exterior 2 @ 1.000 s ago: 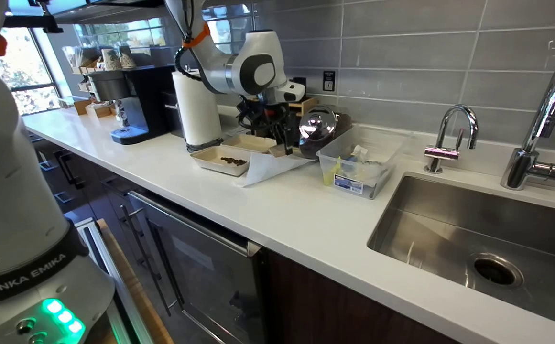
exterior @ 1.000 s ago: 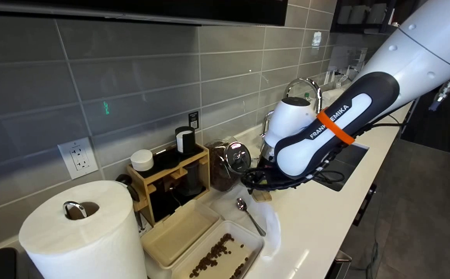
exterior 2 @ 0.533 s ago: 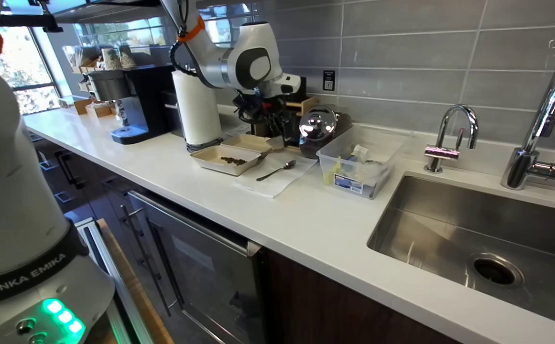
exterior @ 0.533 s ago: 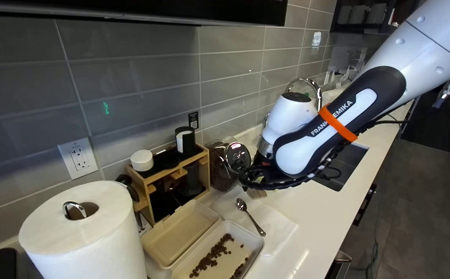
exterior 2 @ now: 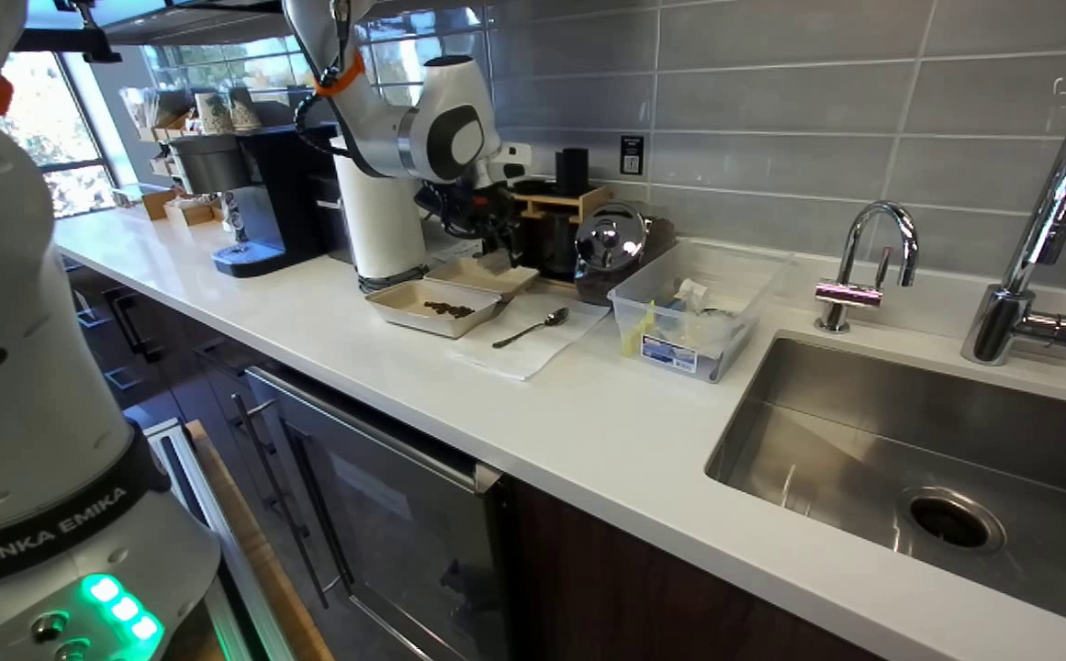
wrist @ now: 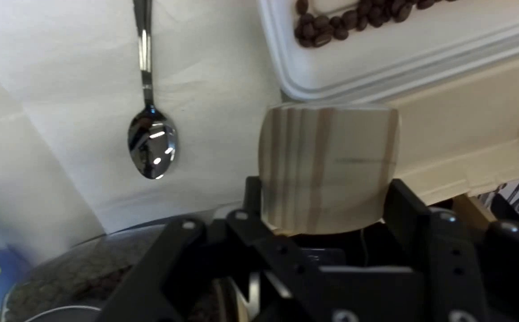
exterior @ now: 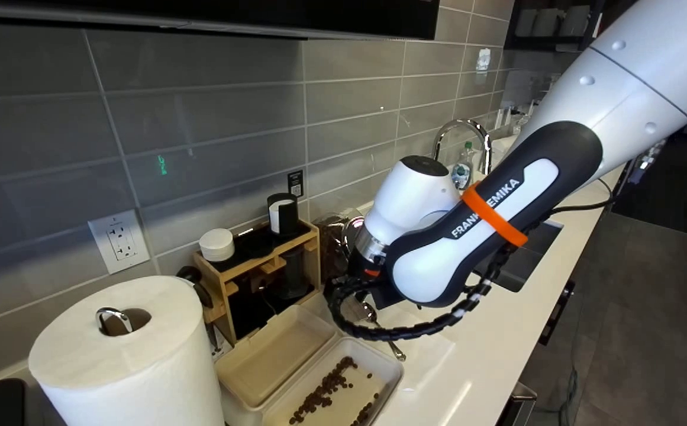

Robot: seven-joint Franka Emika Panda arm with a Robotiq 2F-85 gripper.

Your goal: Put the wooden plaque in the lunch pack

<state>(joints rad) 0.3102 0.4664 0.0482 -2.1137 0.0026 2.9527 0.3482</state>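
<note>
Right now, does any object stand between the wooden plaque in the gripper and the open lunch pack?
Nothing visible does. In the wrist view, the wooden plaque held by the gripper overlaps the edge of the lunch pack; the spoon lies apart from both.

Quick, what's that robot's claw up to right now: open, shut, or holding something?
The gripper: closed on the wooden plaque, holding it by two opposite edges.
</note>
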